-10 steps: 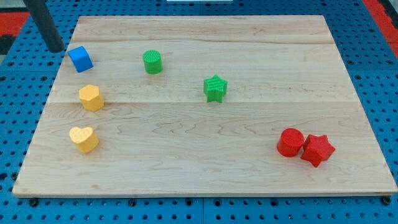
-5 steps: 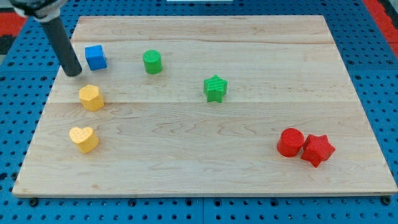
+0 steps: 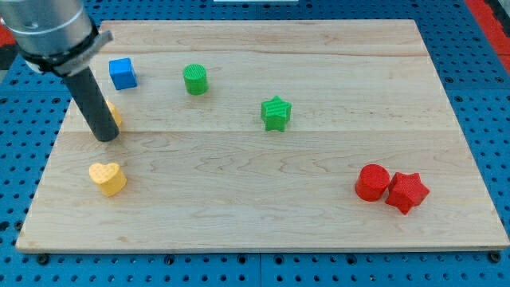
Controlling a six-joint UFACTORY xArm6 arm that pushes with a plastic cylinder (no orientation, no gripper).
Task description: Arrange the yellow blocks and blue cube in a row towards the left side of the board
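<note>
The blue cube (image 3: pixel 122 72) sits near the board's upper left. A yellow block (image 3: pixel 115 115) lies below it, mostly hidden behind my rod, so its shape does not show. The yellow heart (image 3: pixel 107 178) lies lower down at the left. My tip (image 3: pixel 106 136) rests on the board right at the lower left of the hidden yellow block, above the yellow heart and well below the blue cube.
A green cylinder (image 3: pixel 195 79) stands right of the blue cube. A green star (image 3: pixel 276 112) sits near the middle. A red cylinder (image 3: pixel 372 182) and a red star (image 3: pixel 406 192) touch at the lower right. The wooden board (image 3: pixel 319 231) lies on blue pegboard.
My tip has moved from the board's upper left corner down toward the view's bottom, pushing the blue cube a little right on the way. It now covers the upper yellow block.
</note>
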